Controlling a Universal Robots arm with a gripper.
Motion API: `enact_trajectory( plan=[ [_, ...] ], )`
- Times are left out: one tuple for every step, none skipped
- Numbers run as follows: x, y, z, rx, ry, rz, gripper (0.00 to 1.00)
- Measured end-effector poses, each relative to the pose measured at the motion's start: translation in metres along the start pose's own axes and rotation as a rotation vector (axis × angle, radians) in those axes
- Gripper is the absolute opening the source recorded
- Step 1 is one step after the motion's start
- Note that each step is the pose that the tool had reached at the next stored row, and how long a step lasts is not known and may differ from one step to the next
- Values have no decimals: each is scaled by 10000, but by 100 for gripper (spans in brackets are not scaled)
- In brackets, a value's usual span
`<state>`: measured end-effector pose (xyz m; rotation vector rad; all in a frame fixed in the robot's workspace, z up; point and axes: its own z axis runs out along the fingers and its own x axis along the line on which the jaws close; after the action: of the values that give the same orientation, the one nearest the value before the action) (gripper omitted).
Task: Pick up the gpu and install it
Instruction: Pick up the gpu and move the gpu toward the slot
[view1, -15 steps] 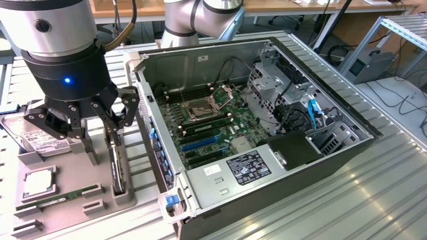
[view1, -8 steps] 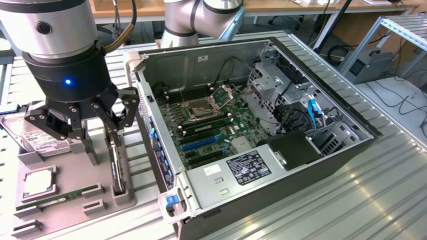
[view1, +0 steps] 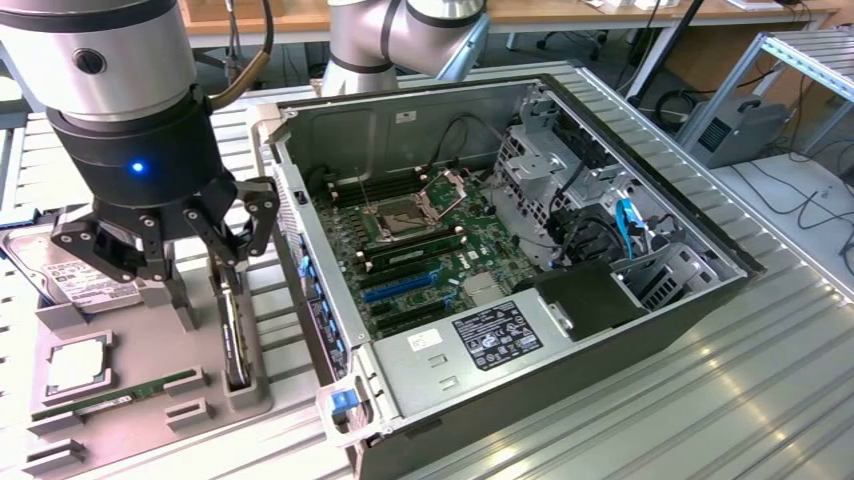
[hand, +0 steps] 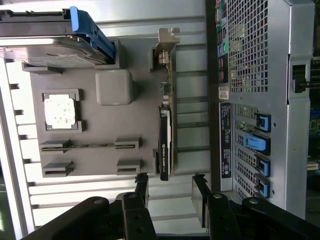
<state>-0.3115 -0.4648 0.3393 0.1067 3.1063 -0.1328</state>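
Where gpu (view1: 239, 340) stands, computer case (view1: 334, 130) adjoins.

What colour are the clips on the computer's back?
Blue; the clips show best in the wrist view.

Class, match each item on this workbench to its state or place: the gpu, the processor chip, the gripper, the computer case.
Items:
1. gpu
2. processor chip
3. gripper
4. computer case

States:
A. open, above the grey holder
B. lying on its side, cover off
C. standing on edge in the grey holder
D. lying flat in a square recess

Pairs: 1-C, 2-D, 3-A, 4-B
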Motion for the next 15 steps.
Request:
enact_trajectory(
  plan=[
    [0, 0, 4, 0, 0, 0, 48],
    [0, 1, 11, -1, -2, 0, 48],
    [0, 1, 15, -1, -1, 1, 48],
    [1, 2, 20, 0, -1, 0, 48],
    [1, 2, 25, 0, 0, 0, 48],
    [1, 3, 29, 0, 0, 0, 48],
    [1, 2, 30, 2, 2, 0, 48],
    [1, 3, 34, 1, 0, 0, 48],
    [1, 3, 37, 0, -1, 1, 48],
    [1, 3, 42, 0, -1, 1, 48],
    [2, 4, 45, 0, -1, 0, 48],
    [2, 4, 48, 1, 0, 0, 48],
    [2, 4, 50, -12, 1, 2, 48],
    [2, 4, 53, -88, 5, 3, 48],
    [2, 4, 54, -195, 13, 6, 48]
  ],
)
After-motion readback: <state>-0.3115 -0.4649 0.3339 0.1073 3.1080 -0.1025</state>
